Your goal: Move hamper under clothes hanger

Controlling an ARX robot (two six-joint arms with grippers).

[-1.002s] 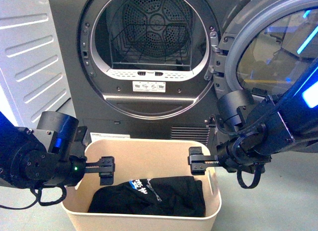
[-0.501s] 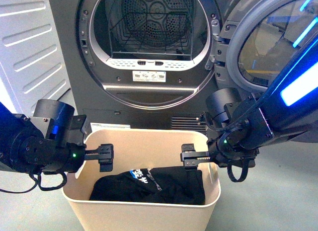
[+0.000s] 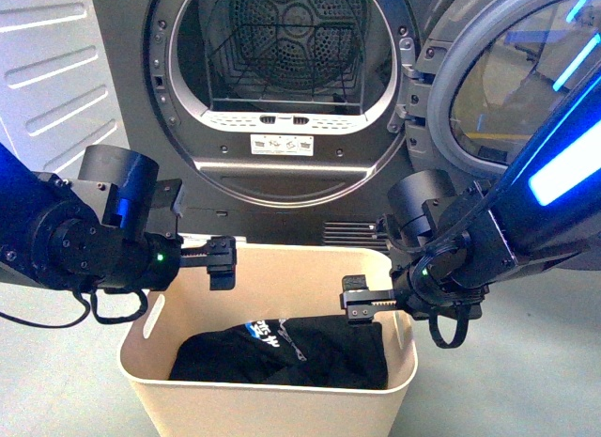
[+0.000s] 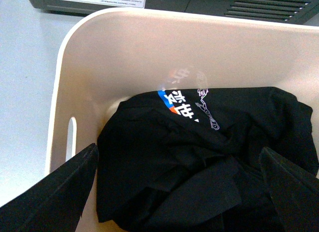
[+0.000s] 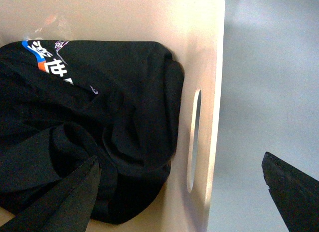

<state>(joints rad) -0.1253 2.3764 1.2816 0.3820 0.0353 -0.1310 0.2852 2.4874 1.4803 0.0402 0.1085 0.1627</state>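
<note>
Front view shows our left gripper risen out of the hamper, which sits lower centre before the dryer, while our right gripper holds at its frame-right wall; both jaws gape empty, so we judge no grasp yet.

Dark grey dryer with its round door swung open, perforated metal drum inside, crumpled black garment with blue and white print, white ribbed panel, grey floor
</note>
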